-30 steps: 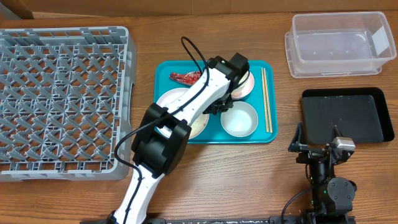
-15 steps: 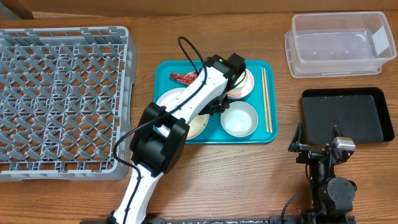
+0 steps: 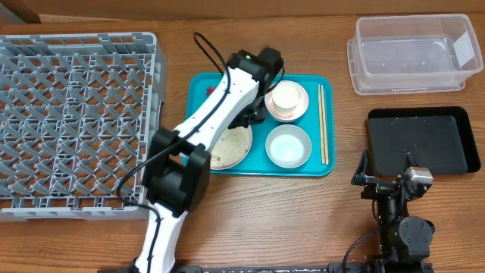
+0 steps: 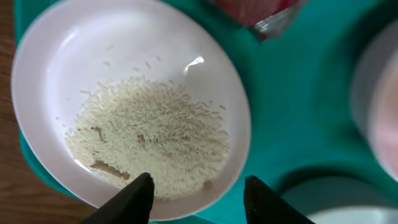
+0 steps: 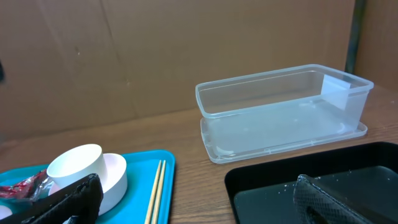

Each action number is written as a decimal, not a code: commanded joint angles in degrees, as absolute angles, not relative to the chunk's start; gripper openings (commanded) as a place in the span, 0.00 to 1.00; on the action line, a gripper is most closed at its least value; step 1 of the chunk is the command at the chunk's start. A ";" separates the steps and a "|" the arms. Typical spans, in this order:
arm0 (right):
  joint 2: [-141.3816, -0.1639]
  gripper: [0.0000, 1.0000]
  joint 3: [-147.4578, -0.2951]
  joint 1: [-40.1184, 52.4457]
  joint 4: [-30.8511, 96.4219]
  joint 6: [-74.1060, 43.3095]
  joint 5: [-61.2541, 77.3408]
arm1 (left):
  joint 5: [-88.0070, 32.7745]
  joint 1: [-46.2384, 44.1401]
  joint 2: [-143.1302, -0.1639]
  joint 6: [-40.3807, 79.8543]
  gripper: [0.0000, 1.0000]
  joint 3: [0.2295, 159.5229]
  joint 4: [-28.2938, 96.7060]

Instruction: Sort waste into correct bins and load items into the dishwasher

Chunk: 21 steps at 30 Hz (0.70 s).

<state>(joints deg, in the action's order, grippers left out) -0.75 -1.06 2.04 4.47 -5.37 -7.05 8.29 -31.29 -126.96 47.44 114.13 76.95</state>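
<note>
My left gripper [image 3: 246,114] is open and empty, hovering low over the teal tray [image 3: 318,163] at the right edge of the white plate [image 4: 74,56]. The plate holds rice-like crumbs [image 4: 149,137]. The red wrapper [image 4: 261,9] lies just beyond the plate; in the overhead view only its end [image 3: 210,91] shows beside my arm. A small white cup [image 3: 286,97] sits inside the pink bowl [image 3: 300,112]. The grey-blue bowl [image 3: 289,145] and chopsticks [image 3: 324,121] are on the same tray. My right gripper [image 5: 199,199] is open and empty by the black tray [image 3: 420,140].
The grey dish rack [image 3: 76,121] fills the left side of the table. The clear tub [image 3: 413,53] stands at the back right, behind the black tray. My left arm crosses over the plate's left part and the tray's left edge.
My left gripper has swung left and back, off the pink bowl and cup, which now show fully, toward the wrapper and plate. The right arm has not moved.
</note>
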 commanded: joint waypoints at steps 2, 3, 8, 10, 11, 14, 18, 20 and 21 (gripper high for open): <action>-0.23 1.00 -0.47 2.50 4.16 -5.61 -7.68 | 9.96 -31.38 -122.08 47.16 0.72 116.16 75.64; -0.23 1.00 -0.47 2.50 4.16 -5.61 -7.68 | 10.63 -31.38 -122.02 47.13 0.82 116.16 75.07; -0.23 1.00 -0.47 2.50 4.16 -5.61 -7.68 | 13.80 -30.61 -122.13 47.13 1.00 116.16 72.84; -0.23 1.00 -0.47 2.50 4.16 -5.61 -7.68 | 14.15 -30.00 -122.13 47.13 1.00 116.16 72.12; -0.23 1.00 -0.47 2.50 4.16 -5.61 -7.68 | 14.15 -29.69 -122.13 47.13 1.00 116.14 71.85; -0.23 1.00 -0.47 2.50 4.16 -5.61 -7.68 | 14.44 -28.84 -122.13 47.13 1.00 116.14 70.96; -0.23 1.00 -0.47 2.50 4.16 -5.61 -7.68 | 18.02 -27.27 -122.13 47.16 1.00 116.16 70.06; -0.23 1.00 -0.47 2.50 4.16 -5.61 -7.68 | 19.46 -26.17 -122.13 47.16 1.00 116.14 70.00; -0.23 1.00 -0.47 2.50 4.16 -5.61 -7.68 | 19.88 -25.47 -122.13 47.13 1.00 116.14 70.08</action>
